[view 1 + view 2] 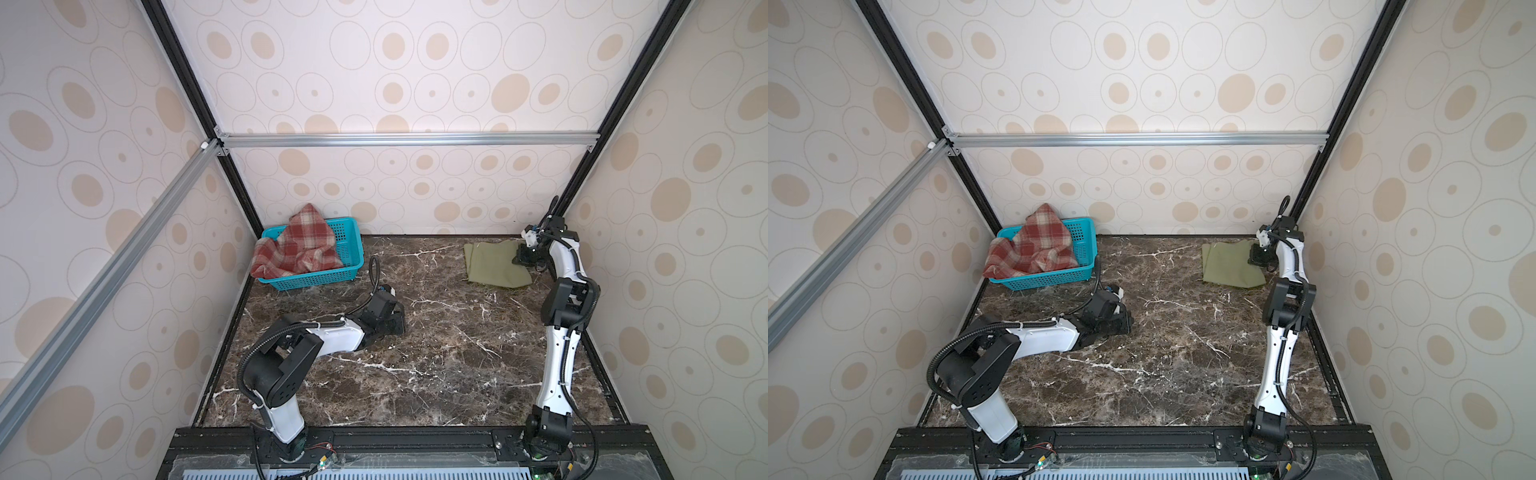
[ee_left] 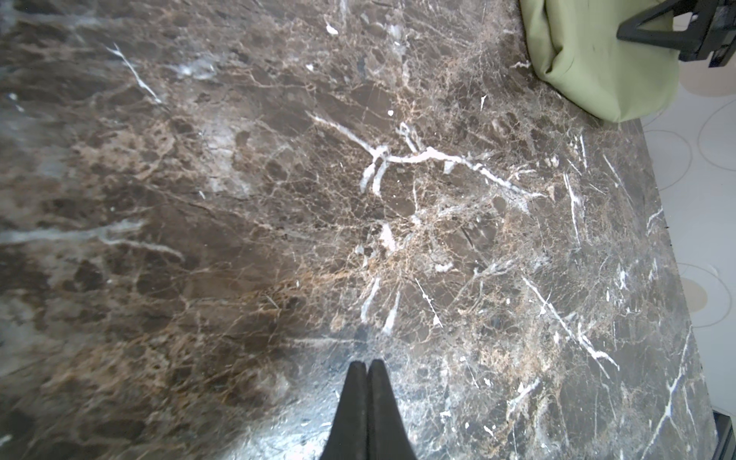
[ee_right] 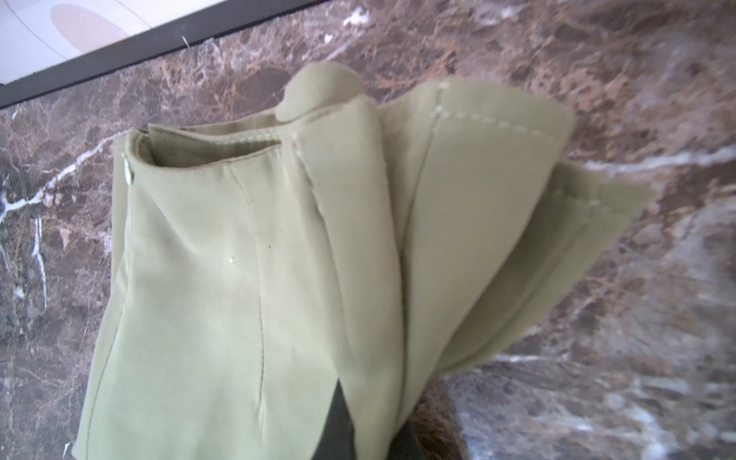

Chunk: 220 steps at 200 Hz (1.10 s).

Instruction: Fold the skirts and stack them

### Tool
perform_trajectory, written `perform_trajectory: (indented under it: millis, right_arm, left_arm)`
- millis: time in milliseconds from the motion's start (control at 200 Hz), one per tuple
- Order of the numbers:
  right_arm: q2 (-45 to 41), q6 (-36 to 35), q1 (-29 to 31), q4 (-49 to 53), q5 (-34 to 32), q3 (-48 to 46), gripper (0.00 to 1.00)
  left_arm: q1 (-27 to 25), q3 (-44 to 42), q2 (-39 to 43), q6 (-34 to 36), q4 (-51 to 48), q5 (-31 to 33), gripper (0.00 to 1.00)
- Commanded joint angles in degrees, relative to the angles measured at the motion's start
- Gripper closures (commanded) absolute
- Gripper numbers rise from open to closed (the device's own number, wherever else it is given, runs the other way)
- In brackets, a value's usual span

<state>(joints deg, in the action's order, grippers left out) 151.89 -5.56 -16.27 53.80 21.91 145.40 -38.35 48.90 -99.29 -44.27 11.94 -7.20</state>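
no legible text, no labels, no numbers

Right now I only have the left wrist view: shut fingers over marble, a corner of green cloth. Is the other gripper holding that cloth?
Observer: Yes, the right wrist view shows the right gripper shut on a fold of the green skirt.
Operator: Any second skirt?
Observer: A red plaid skirt lies crumpled in a teal basket in the far left corner.
Operator: Is the left gripper near it?
Observer: No, both top views show it well apart from the basket.
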Motion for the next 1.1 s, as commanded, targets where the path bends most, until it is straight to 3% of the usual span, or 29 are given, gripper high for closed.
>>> perform_trajectory:
  millis: [0,35,130,290,660,850,1005,1095]
  right_arm:
    - [1.75,0.01,-0.43,-2.2,-0.61,1.55,0.95]
    - [1.84,0.38,-0.43,-2.6,-0.26,1.56,0.89]
    - [1.77,1.76,-0.43,-3.92,0.18,1.32,0.54]
    - [-1.56,5.44,-0.43,-10.16,-0.77,-3.05,0.36]
    - [-26.94,10.47,-0.4,-23.53,-5.45,-27.06,0.32]
    - [-41.19,13.71,0.13,-25.78,-3.22,-39.8,0.3]
    - [-54.63,19.11,4.87,-33.18,-1.53,-58.29,0.31]
    - [-60.97,20.02,11.37,-35.16,-4.92,-67.21,0.3]
  left_arm:
    - [0.31,1.75,-1.17,-1.15,0.45,0.24,1.0]
    - [0.35,1.67,-1.24,-1.26,0.7,0.28,1.0]
    - [0.29,1.4,-1.51,-1.58,1.06,0.13,1.0]
    - [0.34,1.07,-1.08,-1.69,1.24,-0.17,1.0]
    - [0.47,-3.26,7.73,-0.53,1.41,2.68,1.0]
    - [1.45,-4.87,15.52,0.8,-1.51,6.05,1.0]
    - [6.05,-3.13,21.57,2.79,-7.74,8.78,0.68]
    - [11.11,-0.59,24.15,4.78,-10.94,8.16,0.6]
